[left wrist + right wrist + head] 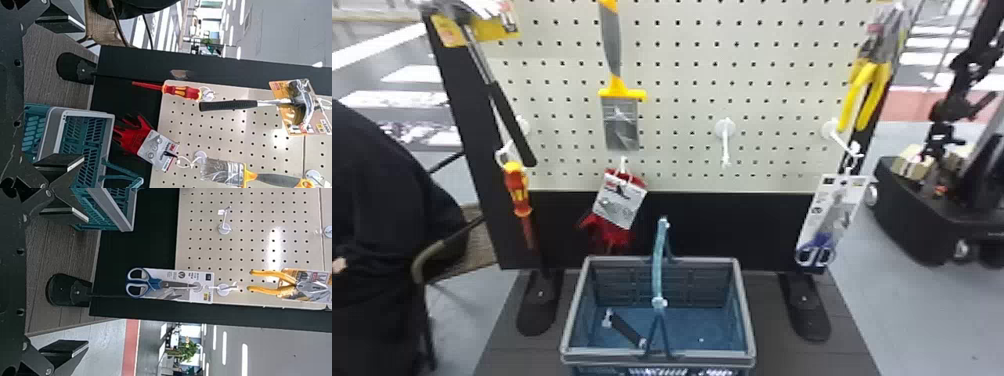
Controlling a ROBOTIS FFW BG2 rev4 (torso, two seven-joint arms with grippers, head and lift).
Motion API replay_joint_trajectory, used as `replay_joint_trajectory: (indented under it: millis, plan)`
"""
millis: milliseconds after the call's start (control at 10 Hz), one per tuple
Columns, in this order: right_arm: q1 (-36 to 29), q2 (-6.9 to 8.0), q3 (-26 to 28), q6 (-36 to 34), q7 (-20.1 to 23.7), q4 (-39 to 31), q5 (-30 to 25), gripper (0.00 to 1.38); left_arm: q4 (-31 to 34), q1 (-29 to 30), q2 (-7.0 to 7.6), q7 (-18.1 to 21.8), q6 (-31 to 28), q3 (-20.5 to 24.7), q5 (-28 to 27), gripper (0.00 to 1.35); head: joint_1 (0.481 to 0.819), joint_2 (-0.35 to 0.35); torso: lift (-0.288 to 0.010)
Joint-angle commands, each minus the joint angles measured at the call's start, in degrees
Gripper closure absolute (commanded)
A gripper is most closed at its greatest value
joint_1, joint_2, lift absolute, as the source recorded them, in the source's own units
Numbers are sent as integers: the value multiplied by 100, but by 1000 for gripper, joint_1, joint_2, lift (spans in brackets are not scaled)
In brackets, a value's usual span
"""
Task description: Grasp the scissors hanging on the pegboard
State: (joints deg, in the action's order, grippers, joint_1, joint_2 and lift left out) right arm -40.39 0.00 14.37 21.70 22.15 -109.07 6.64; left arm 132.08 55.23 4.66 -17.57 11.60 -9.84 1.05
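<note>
A pegboard (757, 75) is seen ahead, with the scissors (156, 284) hung in their card from a hook at its lower right edge. The approach is judged not yet begun. The right claw (86, 282), held back, spread wide and empty, must be carried forward onto them. The left claw (82, 94) is likewise released.

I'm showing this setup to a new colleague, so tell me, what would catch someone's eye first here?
The cream pegboard hung with tools stands out most: yellow-handled pliers at its upper right, a yellow-and-grey brush at top centre, and red gloves hanging below the brush. The packaged, blue-handled scissors dangle from a hook at the board's lower right edge. A blue basket sits on the dark base in front of the board.
</note>
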Motion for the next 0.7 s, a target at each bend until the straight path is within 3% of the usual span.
replay_joint_trajectory:
  millis: [0, 600]
  plan:
    - [0, 5, 4, 0, 0, -28, -4, 182, -10, 5, 0, 0, 9, 9, 0, 142, 549, 0, -100]
    - [111, 5, 4, -70, 0, 57, 13, 180, -10, 17, -9, 0, 9, 9, 9, 142, 549, 0, -100]
